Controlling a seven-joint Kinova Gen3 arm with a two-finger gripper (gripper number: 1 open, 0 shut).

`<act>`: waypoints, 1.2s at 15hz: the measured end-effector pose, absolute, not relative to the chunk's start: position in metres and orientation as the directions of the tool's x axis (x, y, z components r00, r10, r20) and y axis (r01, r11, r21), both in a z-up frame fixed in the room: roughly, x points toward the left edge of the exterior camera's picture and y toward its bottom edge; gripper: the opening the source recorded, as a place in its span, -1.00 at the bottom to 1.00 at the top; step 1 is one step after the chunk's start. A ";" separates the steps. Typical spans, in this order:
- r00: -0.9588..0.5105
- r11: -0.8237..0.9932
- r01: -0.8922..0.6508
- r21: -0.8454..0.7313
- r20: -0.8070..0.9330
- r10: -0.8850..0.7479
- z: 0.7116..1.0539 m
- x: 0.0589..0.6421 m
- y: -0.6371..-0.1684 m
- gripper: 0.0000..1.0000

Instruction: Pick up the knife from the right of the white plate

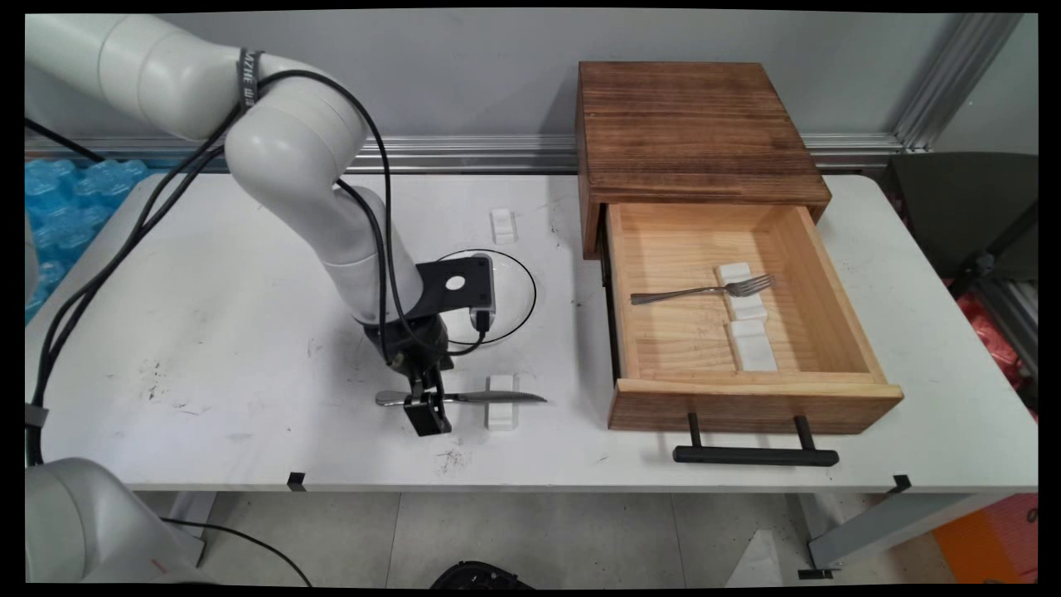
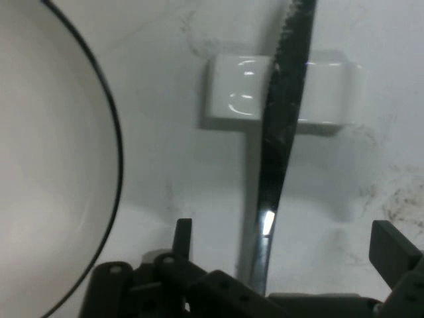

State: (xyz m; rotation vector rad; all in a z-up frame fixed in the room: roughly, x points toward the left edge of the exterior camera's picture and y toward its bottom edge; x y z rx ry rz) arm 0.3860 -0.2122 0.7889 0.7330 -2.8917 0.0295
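Two black fingers of the pincer [image 1: 427,410] [image 2: 286,238] stand spread on either side of a knife [image 1: 477,398] [image 2: 285,132], one to each side of its handle end. A gap shows on both sides in the hand view, so they pinch nothing. The knife lies flat across the near middle of the tabletop [image 1: 207,332]. Its serrated blade points toward the drawer and is propped on a small white rest [image 1: 501,414] [image 2: 232,93].

Just behind the pincer, partly hidden by the arm's wrist, sits a white plate with a dark rim [image 1: 528,290] [image 2: 112,132], apart from the knife. A second white rest [image 1: 502,224] lies beyond the plate, nearer the wall.

To the right stands a dark wooden cabinet [image 1: 688,124] with its pale drawer [image 1: 746,406] pulled fully out, black handle toward the near edge. Inside the drawer a fork [image 1: 704,290] lies crosswise with its tines on one of two white rests [image 1: 753,344].
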 end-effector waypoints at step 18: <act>-0.880 0.884 -0.467 -0.001 0.102 -0.464 0.788 0.369 -0.203 1.00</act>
